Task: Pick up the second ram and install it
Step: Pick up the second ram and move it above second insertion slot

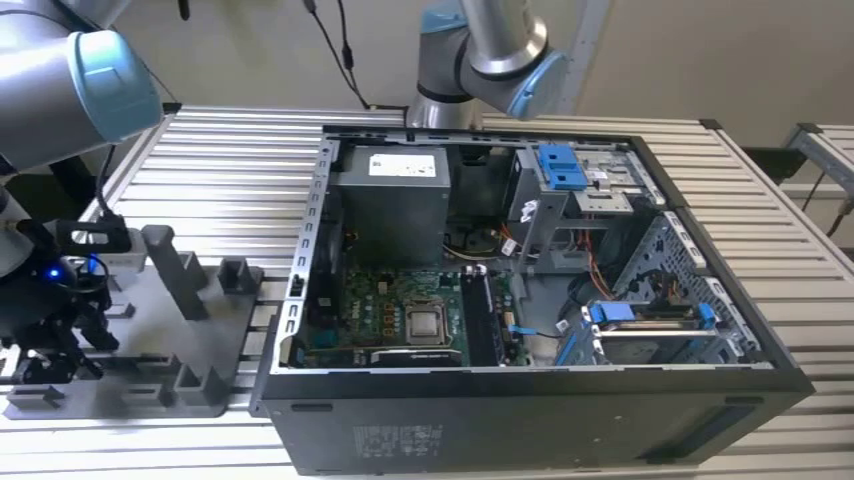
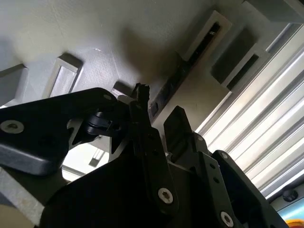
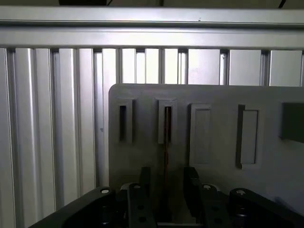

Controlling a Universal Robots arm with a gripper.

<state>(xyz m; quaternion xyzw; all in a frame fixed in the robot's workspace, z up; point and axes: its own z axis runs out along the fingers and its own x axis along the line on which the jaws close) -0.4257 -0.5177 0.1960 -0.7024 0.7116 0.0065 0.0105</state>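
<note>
Black gripper [image 3: 167, 173], jaws spread, one finger each side of the second ram [image 3: 167, 128], not pinching it. The ram stands on edge in a slot of the grey holder tray [image 3: 213, 95], second slot from a tray corner. The tray sits on the slatted metal table [image 1: 240, 150], with the open computer case [image 1: 534, 400] beside it. Risk: closing off-centre could tilt the stick and jam it in the slot, or leave a weak grip.

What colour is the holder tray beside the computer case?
Plain grey; the holder tray shows best in the exterior view.
</note>
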